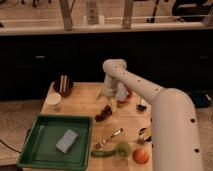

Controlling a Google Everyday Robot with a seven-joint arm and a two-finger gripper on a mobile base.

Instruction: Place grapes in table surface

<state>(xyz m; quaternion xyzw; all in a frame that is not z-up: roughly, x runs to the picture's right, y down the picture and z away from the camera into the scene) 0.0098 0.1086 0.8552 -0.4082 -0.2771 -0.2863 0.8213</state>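
The grapes [102,114] are a small dark maroon cluster lying on the light wooden table surface [82,102], near its middle and just right of the green tray. My gripper [111,103] hangs at the end of the white arm, pointing down, just above and slightly right of the grapes. From this view I cannot judge whether it touches the cluster.
A green tray [40,150] with a grey sponge [67,140] fills the front left. A brown bowl [62,86] and white cup [53,101] stand at the back left. A fork [110,137], green apple [122,148], orange fruit [141,156] and green vegetable [102,153] lie in front.
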